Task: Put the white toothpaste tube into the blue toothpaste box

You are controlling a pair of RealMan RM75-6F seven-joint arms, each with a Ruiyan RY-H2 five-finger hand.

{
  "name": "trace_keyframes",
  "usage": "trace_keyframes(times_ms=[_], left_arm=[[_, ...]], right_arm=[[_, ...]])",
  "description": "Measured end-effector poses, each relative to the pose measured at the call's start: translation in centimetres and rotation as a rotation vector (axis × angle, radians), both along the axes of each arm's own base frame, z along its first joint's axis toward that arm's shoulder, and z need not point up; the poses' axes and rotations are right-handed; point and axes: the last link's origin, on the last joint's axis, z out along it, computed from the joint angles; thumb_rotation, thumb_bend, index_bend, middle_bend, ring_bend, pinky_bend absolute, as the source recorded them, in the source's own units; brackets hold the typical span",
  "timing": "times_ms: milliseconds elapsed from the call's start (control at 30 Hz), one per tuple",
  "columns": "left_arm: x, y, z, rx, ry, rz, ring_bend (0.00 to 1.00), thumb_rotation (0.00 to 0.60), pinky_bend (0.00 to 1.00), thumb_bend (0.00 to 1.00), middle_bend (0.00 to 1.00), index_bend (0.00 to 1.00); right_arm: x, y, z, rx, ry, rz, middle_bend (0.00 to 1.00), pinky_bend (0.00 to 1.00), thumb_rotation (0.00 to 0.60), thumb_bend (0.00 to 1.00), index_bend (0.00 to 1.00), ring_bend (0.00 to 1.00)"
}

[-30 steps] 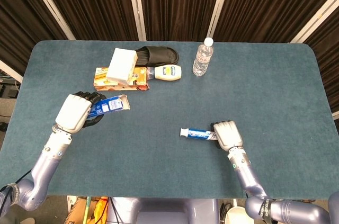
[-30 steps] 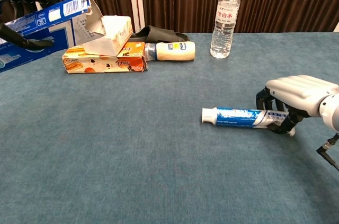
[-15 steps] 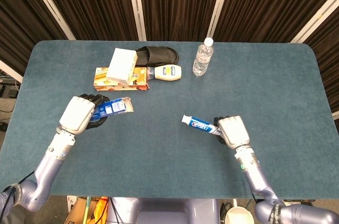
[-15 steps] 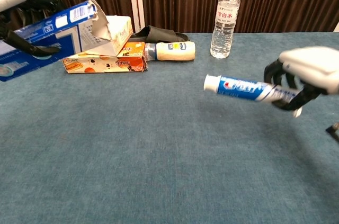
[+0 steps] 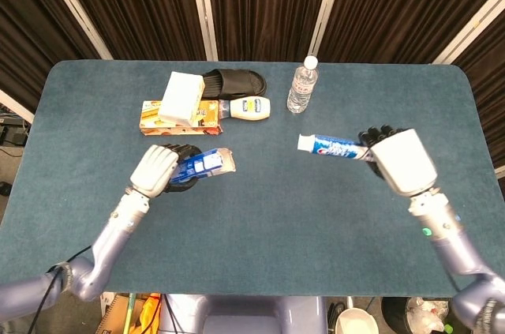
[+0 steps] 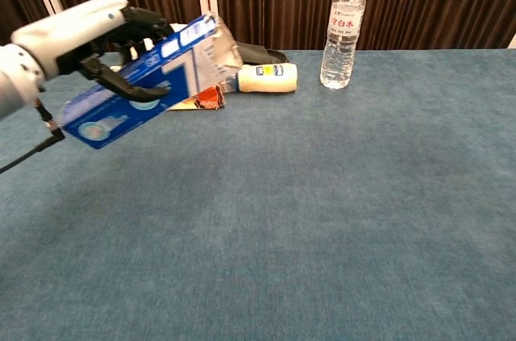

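Robot hand [image 5: 401, 162] around white-and-blue tube [image 5: 331, 145]

White-shelled robot hand [image 5: 155, 170] with black fingers [image 5: 186, 150], lavender-grey arm.

At the counter's [image 5: 95, 113] far edge, a carton [image 5: 180, 95] lies on a snack box [image 5: 207, 116]; a slipper [image 5: 234, 80] lies behind, a lotion bottle [image 5: 251, 107] to their right, then a water bottle [image 5: 301, 86] standing farther right.
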Motion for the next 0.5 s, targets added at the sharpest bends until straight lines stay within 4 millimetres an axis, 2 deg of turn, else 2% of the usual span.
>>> trace_keyframes(times_ms=[100, 233, 400, 500], left_arm=[[1.0, 0.4, -1.6, -0.001, -0.037, -0.034, 0.52, 0.6, 0.56, 0.39, 0.53, 0.38], [2.9, 0.8, -3.4, -0.006, -0.066, -0.088, 0.52, 0.6, 0.56, 0.39, 0.53, 0.38], [4.7, 0.9, -4.1, 0.008, -0.126, -0.134, 0.51, 0.6, 0.56, 0.39, 0.52, 0.37], [5.2, 0.8, -4.3, 0.024, -0.177, -0.158, 0.51, 0.6, 0.56, 0.39, 0.51, 0.36]], right_arm=[[0.7, -0.2, 2.5, -0.047, 0.063, 0.079, 0.85, 0.87, 0.6, 0.47, 0.99, 0.8], [1.3, -0.3, 4.5, -0.09, 0.167, 0.179, 0.85, 0.87, 0.6, 0.47, 0.99, 0.8], [1.9, -0.6, 6.5, -0.143, 0.28, 0.305, 0.85, 0.87, 0.6, 0.47, 0.99, 0.8], [2.1, -0.6, 7.0, -0.162, 0.309, 0.353, 0.85, 0.87, 0.6, 0.47, 0.99, 0.8]])
